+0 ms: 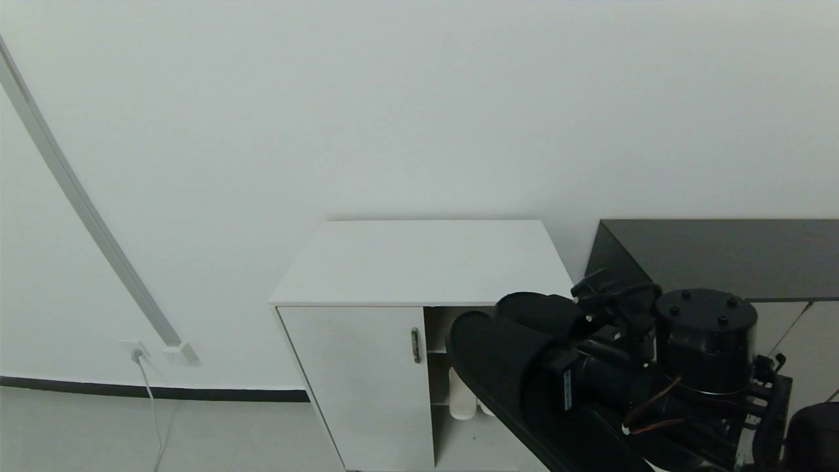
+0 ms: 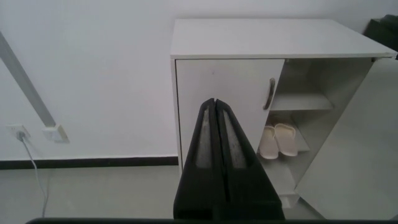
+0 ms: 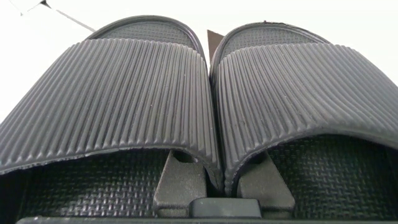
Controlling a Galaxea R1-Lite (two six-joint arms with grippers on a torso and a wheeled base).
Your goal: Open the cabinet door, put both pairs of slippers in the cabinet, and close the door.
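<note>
Right gripper (image 3: 221, 182) clenched on the black slippers (image 3: 205, 106), fingers (image 3: 179, 185) pinching the two inner edges where the pair meets. Slippers side by side, ribbed straps up, toes pointing away from the wrist. In the head view the pair (image 1: 501, 357) is held up in front of the cabinet's open right side. Long axis runs from the arm toward the opening, toe ends nearest the cabinet and heels back toward the arm. Not touching the cabinet as far as visible.

Left gripper (image 2: 214, 107) closed on nothing, both fingers pressed flat together, aimed at the cabinet front, well apart from it.

White cabinet (image 1: 419, 262) against the wall. Left door (image 1: 357, 380) shut, with a vertical handle (image 1: 415, 345) at its inner edge. Right compartment is open, with an upper shelf (image 2: 298, 101). The white slippers (image 2: 278, 140) are on the shelf below it, side by side, long axis front to back.

Dark grey surface (image 1: 721, 252) just right of the cabinet. Wall socket (image 1: 134, 351) with a cable (image 1: 154, 413) and a slanted cable duct (image 1: 85, 210) on the wall to the left.
</note>
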